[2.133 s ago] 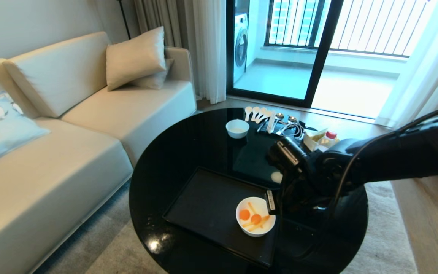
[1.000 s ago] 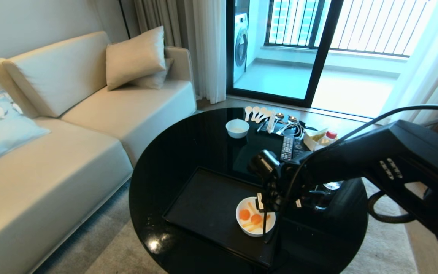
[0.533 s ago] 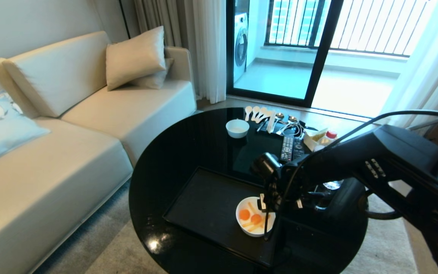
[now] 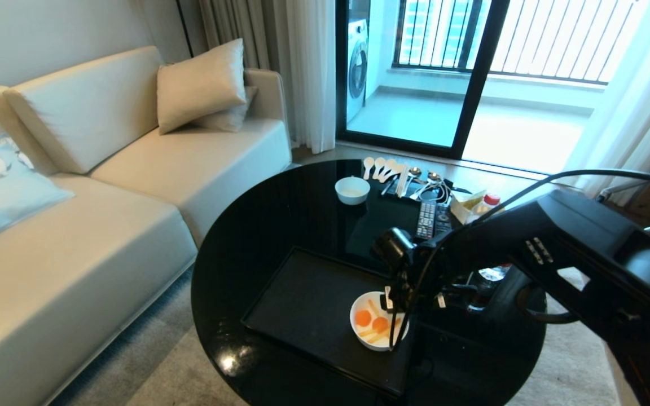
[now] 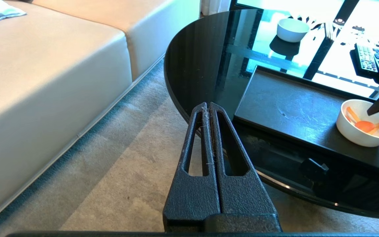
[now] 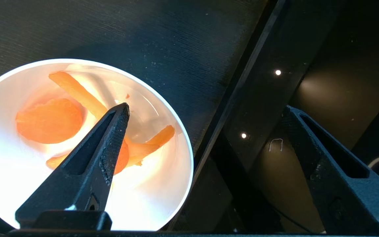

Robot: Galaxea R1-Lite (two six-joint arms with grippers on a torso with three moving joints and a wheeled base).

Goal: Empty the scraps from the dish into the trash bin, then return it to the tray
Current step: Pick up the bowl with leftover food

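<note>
Here, lower centre of the head frame: the white bowl [image 4: 379, 328] sits in the right-hand near corner of the black tray [image 4: 308, 304] on the round black glass table [image 4: 257, 237], carrot slices and pale strips [image 4: 374, 326] still inside. The right gripper [image 4: 395, 316] hangs over the bowl's right rim, fingers spread wide — one finger [image 6: 102, 154] above the scraps, the other [image 6: 324, 171] outside past the tray edge, gripping nothing. Left gripper [image 5: 208, 108] — fingers pressed together, empty, low beside the table over the carpet [image 5: 117, 171].
</note>
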